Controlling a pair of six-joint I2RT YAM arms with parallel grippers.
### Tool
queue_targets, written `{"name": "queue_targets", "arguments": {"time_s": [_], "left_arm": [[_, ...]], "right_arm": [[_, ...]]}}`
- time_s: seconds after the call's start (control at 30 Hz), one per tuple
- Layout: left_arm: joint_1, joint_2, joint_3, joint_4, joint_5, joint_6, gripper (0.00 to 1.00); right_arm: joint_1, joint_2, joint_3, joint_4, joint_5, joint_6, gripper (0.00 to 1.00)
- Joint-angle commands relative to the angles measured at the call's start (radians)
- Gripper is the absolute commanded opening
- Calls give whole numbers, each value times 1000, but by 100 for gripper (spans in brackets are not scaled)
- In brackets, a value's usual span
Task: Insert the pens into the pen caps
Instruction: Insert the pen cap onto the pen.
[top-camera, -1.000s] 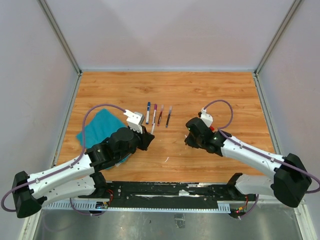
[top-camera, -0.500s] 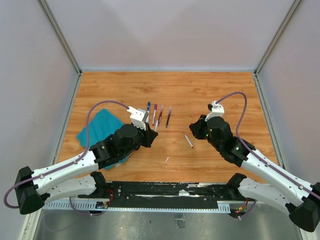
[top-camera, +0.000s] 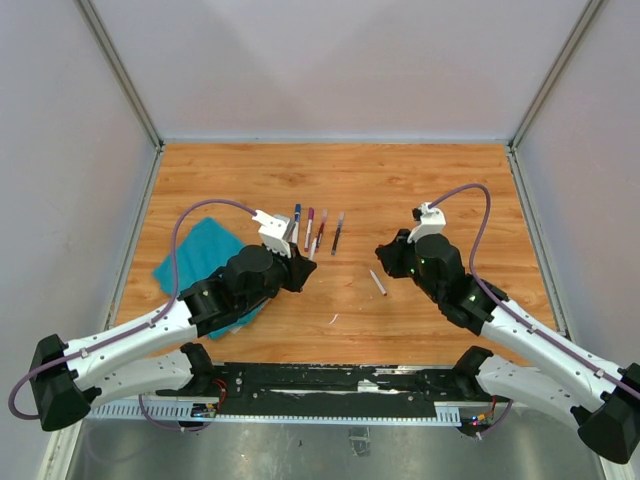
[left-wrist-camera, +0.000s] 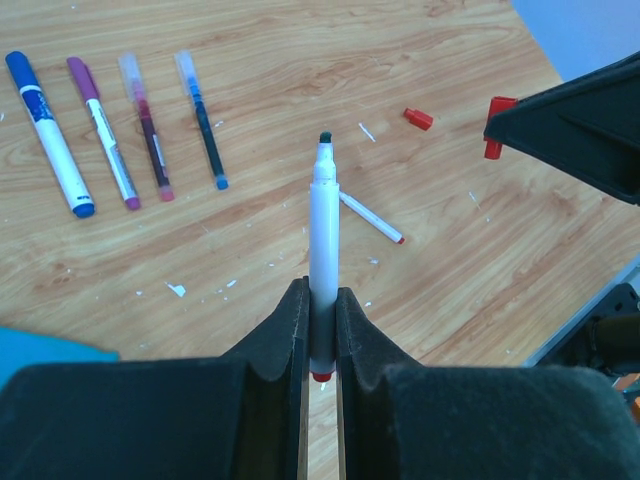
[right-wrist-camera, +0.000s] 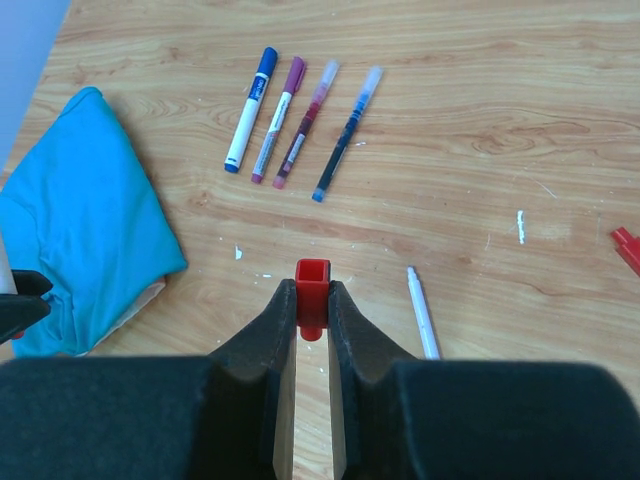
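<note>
A: Left claw (left-wrist-camera: 320, 300)?
B: Clamped on a white-barrelled marker pen (left-wrist-camera: 323, 225), dark tip pointing outward.
A: Right claw (right-wrist-camera: 312, 310)?
B: Pinching a stubby red plastic cap (right-wrist-camera: 313, 272) over the wooden surface (right-wrist-camera: 480, 90); four capped pens (right-wrist-camera: 304, 125) lie in a row beyond.

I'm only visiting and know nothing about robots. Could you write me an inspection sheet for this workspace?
Surface: wooden table, scattered white flecks.
Job's things: four pens lying in a row; one loose pen lying apart from them; one loose red cap.
Clutter: teal cloth on the left side.
Tools: left tool shut on a white pen; right tool shut on a red cap.
Cables: a purple cable loops from each wrist.
Surroundings: pale walls on three sides.
</note>
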Motion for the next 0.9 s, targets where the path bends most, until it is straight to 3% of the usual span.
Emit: {"name": "queue_targets", "arguments": {"time_s": [0.0,0.33,0.57,0.87], "left_arm": [[13,-1,6,65,38,2,0],[-9,-19,-52,199,147,-22,1],[-66,-2,-94,345,162,-33,0],[-87,-53,-147,463,195,32,1]], "right_arm": [[-16,-11,10,73,-42,0,1],[-30,-58,-10,139,93,112,1],[-46,-56,4,183,-15,192,1],[-47,-44,-33,419,-146,235,1]]}}
